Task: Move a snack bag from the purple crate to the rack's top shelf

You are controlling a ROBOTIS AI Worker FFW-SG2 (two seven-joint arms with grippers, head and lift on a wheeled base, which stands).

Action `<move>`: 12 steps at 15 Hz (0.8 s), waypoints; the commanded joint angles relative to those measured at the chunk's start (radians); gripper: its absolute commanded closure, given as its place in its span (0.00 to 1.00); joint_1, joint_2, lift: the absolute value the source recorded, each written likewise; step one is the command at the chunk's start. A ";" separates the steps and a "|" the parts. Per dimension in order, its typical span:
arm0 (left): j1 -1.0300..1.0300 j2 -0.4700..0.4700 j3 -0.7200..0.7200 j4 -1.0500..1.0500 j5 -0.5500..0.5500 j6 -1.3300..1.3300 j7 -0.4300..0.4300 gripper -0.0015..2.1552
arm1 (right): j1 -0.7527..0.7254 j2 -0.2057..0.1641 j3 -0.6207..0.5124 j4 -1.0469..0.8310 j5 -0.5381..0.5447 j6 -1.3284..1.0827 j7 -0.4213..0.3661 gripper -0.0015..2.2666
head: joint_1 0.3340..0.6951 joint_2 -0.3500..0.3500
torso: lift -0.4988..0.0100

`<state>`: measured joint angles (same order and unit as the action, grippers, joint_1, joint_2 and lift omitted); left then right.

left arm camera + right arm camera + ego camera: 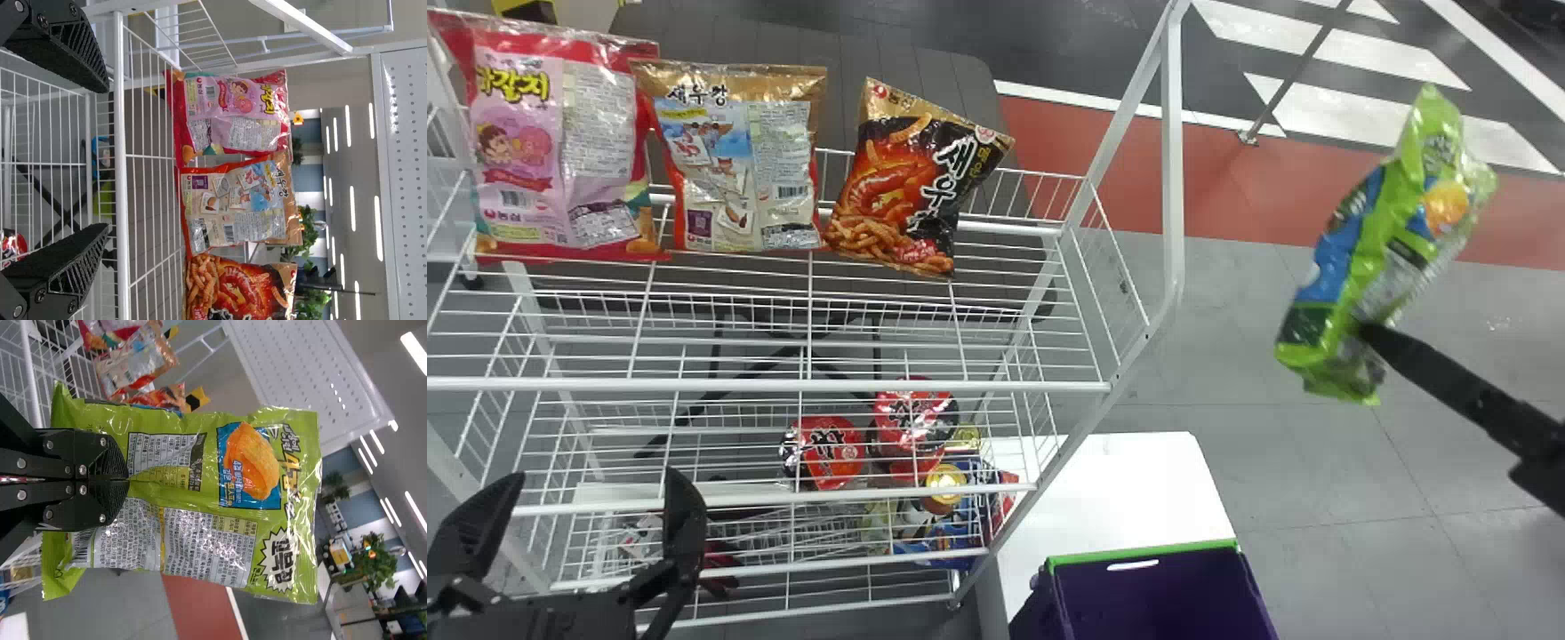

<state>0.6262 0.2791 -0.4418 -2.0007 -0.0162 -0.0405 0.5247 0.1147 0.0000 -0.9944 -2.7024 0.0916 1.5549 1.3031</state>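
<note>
At the right of the head view, my right gripper (1371, 331) holds the green snack bag (1383, 249) by its lower part, in the air to the right of the rack. In the right wrist view the fingers of the right gripper (127, 479) are pinched on the green bag (220, 500). My left gripper (596, 507) stands open and unoccupied in front of the rack's left side; the left wrist view shows the left gripper (107, 160) too. The rack's top shelf (783, 385) carries three upright snack bags in a row. Below right stands the purple crate (1156, 596).
The red-and-black bag (916, 178) is the rightmost on the top shelf, with wire surface between it and the white side frame (1174, 178). Red cup packages (827, 452) sit on a lower shelf. The crate stands by a white surface (1120, 498).
</note>
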 commanded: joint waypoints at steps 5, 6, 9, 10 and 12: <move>-0.011 -0.003 -0.003 0.025 0.001 0.000 0.000 0.04 | -0.049 0.001 0.398 -0.034 0.132 0.017 -0.122 0.99 | 1.00 0.02 | 0.98; -0.011 -0.003 -0.003 0.025 -0.001 0.000 0.000 0.04 | -0.033 0.001 0.454 -0.028 0.154 0.017 -0.157 0.99 | 1.00 0.05 | 0.98; -0.011 -0.003 -0.008 0.026 -0.002 -0.003 0.003 0.04 | 0.023 0.001 0.586 0.033 0.171 -0.163 -0.278 0.99 | 1.00 0.11 | 0.98; -0.013 -0.003 -0.009 0.026 -0.004 -0.003 0.003 0.04 | 0.033 0.001 0.622 0.070 0.171 -0.227 -0.321 0.99 | 1.00 0.14 | 0.98; -0.013 -0.003 -0.011 0.033 -0.004 -0.003 0.003 0.04 | 0.048 0.001 0.685 0.141 0.180 -0.374 -0.384 0.99 | 1.00 0.17 | 0.98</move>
<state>0.6140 0.2761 -0.4515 -1.9724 -0.0197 -0.0436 0.5277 0.1488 0.0000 -0.3587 -2.6141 0.2652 1.2927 0.9398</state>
